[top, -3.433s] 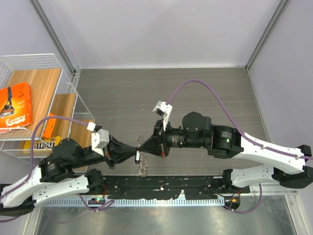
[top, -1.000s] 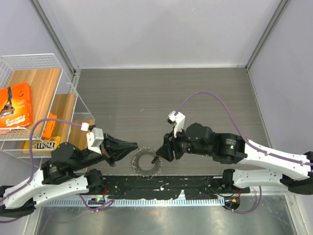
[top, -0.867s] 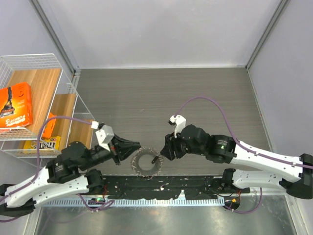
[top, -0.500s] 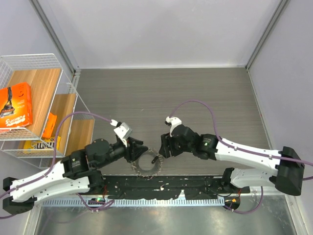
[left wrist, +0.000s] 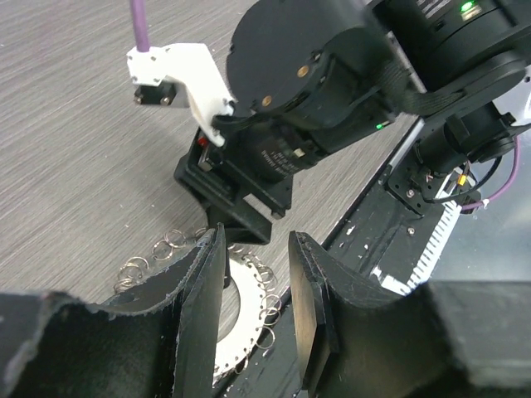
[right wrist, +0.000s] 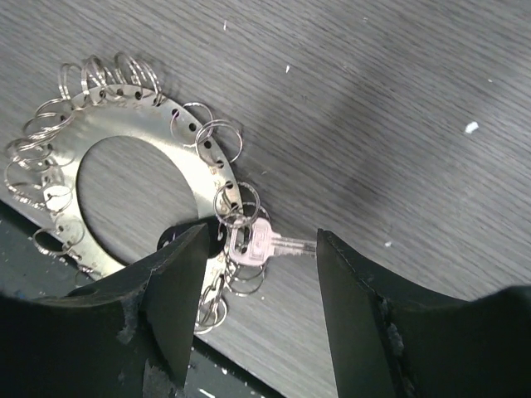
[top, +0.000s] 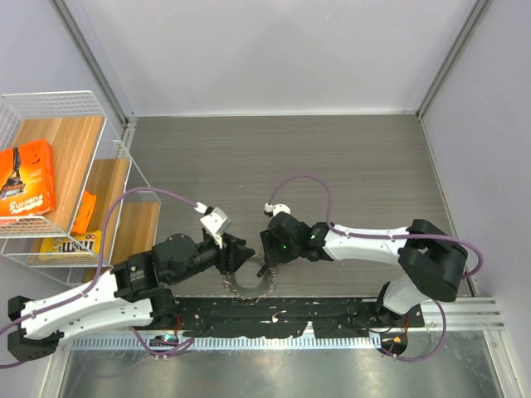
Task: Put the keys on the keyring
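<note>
Threading step: keyring (right wrist: 158, 120) flat at the counter's (top: 332, 166) near edge, key (right wrist: 264, 245) apparently hooked on its rim — right claw (right wrist: 261, 235) straddles it, left claw (left wrist: 257, 240) hovers, both spread; next, a fine pinch

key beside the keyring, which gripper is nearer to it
Right. The right gripper is over the key, jaws open either side; the left gripper is across the keyring, at its opposite edge.

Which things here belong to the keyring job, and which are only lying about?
For the job: keyring, key, left gripper, right gripper.
Lying about: wire basket, orange box, wooden board, yellow packet.
</note>
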Motion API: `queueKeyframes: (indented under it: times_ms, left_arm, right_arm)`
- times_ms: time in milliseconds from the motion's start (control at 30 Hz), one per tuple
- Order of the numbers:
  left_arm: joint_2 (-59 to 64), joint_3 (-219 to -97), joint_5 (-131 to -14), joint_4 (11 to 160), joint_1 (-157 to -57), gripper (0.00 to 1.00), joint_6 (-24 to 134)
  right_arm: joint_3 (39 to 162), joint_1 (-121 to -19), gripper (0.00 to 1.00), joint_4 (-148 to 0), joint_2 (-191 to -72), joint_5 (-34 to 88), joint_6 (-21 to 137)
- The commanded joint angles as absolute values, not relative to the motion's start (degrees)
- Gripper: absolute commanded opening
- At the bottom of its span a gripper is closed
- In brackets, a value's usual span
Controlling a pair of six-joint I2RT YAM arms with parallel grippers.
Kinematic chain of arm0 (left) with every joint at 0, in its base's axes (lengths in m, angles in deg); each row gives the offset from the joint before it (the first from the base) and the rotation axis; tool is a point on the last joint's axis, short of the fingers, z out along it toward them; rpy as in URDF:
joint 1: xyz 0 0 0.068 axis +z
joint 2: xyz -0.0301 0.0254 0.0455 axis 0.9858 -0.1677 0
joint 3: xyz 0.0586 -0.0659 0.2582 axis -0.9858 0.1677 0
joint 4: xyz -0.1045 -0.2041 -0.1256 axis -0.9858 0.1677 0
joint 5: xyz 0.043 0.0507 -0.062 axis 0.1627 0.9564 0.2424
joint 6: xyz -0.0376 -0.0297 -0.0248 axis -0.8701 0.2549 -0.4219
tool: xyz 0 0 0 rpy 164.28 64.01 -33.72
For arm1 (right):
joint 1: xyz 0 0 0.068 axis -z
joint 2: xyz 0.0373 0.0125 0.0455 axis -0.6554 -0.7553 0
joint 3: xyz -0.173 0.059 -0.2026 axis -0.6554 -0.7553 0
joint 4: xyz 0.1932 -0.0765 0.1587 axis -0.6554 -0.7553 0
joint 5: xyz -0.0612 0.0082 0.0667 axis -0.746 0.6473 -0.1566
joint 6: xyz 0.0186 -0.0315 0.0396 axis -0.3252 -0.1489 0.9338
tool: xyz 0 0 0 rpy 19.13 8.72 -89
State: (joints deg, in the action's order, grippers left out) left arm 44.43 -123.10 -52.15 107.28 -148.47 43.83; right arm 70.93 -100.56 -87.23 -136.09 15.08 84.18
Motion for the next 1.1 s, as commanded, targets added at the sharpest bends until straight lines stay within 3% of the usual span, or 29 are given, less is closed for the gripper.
queueKeyframes:
  times_ms: [0, 700, 1067]
  left_arm:
    - [44.6, -122.7, -51.5, 103.6, -148.3, 0.42, 44.5]
    - [46.7, -123.1, -51.3, 104.5, -148.3, 0.43, 45.8]
    - [46.9, -123.6, -51.6, 104.8, -148.2, 0.43, 46.0]
  right_arm:
    - [73.8, -100.5, 0.61, -82.4, -139.1, 15.3, 84.5]
    - [76.4, -102.5, 0.56, -90.3, -142.8, 15.6, 80.3]
    - [77.5, -105.5, 0.42, -93.8, -140.6, 14.3, 80.2]
